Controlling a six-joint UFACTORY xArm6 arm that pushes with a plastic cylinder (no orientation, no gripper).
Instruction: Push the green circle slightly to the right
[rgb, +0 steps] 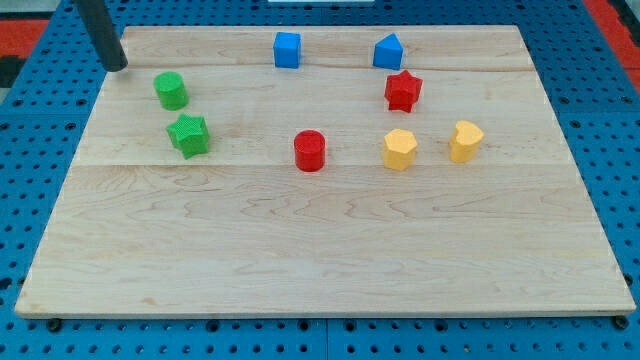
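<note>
The green circle (171, 90) sits near the board's upper left. My tip (117, 66) stands up and to the left of it, a short gap away, not touching. The dark rod runs up out of the view's top. A green star (188, 135) lies just below the green circle.
A blue cube (287, 49) and a blue triangular block (388, 51) lie along the top. A red star (403, 91) is at the upper right, a red circle (310, 151) in the middle. A yellow hexagon (399, 149) and a yellow heart-like block (465, 140) lie to the right. The wooden board (320, 250) rests on a blue pegboard.
</note>
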